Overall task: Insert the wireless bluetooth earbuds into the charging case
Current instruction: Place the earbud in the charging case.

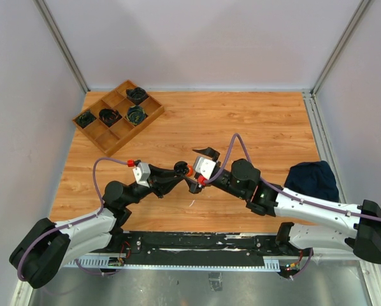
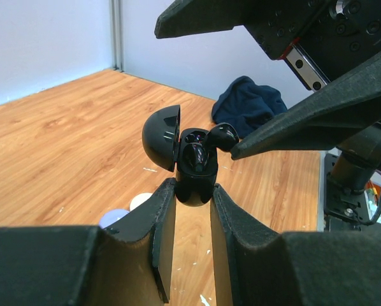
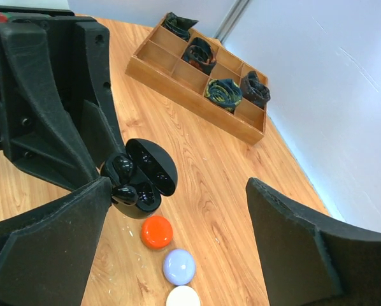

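Left jaws: closed narrow on the lower body of a black charging case (image 2: 195, 185) and holding it upright above the worktop (image 1: 254, 121). The case lid (image 2: 162, 137) is hinged open to one side.

Contents of case: one black earbud (image 2: 197, 155) sits in a pocket. A second black earbud (image 2: 223, 135) rests at the open mouth, partly out and leaning over the rim away from the lid.

Right jaws: spread wide and gripping nothing. The tip of one finger (image 2: 267, 134) touches the second earbud from the side. The other finger (image 3: 305, 248) stands well apart from the case. The case and both earbuds lie between the two right fingers, hard against the first.

Worktop below the case: three round cases in a row, orange (image 3: 157, 231), pale purple (image 3: 179, 266) and white (image 3: 183, 297).

Far left corner: a wooden tray (image 1: 153, 118) holding rolled-up dark cloths (image 1: 137, 115) in several compartments.

Right side: a dark blue cloth (image 1: 313, 180), bunched up.
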`<state>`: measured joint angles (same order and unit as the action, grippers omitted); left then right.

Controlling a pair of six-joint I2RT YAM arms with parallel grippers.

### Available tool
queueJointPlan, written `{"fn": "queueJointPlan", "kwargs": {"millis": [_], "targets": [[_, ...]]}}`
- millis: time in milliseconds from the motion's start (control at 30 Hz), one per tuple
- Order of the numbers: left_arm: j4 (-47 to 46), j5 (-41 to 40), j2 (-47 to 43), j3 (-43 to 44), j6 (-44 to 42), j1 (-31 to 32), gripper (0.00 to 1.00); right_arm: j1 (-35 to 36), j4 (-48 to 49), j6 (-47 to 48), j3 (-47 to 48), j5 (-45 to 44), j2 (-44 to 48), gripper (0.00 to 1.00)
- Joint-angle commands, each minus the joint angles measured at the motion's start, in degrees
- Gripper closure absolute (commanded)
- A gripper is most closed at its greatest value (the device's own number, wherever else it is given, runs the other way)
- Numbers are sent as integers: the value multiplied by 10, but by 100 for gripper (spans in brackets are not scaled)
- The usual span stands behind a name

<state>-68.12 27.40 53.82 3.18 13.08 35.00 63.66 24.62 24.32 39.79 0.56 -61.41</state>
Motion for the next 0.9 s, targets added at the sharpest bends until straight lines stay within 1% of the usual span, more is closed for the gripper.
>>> {"fn": "queueJointPlan", "kwargs": {"millis": [0,267,467,533,733,800,867], "targets": [[-11,-8,-7,-4,-10,-3,100,8,16,-8,-8,-47,7,12],[-13,-4,-14,-6,-10,-3,100,3,-34,18,-24,-83,39,11],[-18,11,-12,-6,-11,-3,100,-18,-59,2,-29,-82,60,11],[-18,11,-10,-6,-12,-3,100,-23,-72,0,-25,-63,64,11],[-13,7,-7,-4,-12,-3,100,-26,-89,-7,-16,36,67,8],[-13,7,-6,-4,-13,-3,100,-27,-87,-14,-12,48,63,8],[-13,10,-6,-3,-13,-3,100,-27,-78,-22,-8,41,58,8]]}}
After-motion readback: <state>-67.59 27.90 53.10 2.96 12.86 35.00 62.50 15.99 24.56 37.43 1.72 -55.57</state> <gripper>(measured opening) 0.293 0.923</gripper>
